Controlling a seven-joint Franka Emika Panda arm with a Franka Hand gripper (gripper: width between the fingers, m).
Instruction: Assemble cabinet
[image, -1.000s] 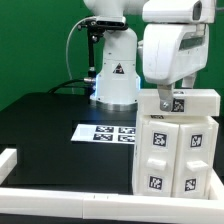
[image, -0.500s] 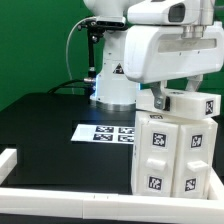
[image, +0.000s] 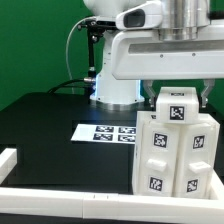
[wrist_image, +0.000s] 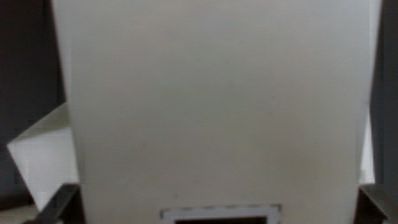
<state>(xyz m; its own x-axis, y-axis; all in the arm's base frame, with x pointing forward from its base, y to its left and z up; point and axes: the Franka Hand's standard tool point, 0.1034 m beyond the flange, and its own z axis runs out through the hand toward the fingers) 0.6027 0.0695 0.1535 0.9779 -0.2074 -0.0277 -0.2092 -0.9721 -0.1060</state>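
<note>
The cabinet, a large white body with several marker tags on its front, stands at the exterior view's right. On top of it sits a white tagged top piece. My gripper comes down from above and is shut on this piece, with a dark finger at each side. In the wrist view the white piece fills nearly the whole picture, and my gripper has its fingers at the piece's two edges. The cabinet's far side is hidden.
The marker board lies flat on the black table, to the exterior view's left of the cabinet. A low white border rail runs along the near edge. The arm's base stands behind the board.
The jaws have closed in on the top piece. The wrist has turned, and the piece has turned with it on top of the cabinet, now showing its narrow side.
</note>
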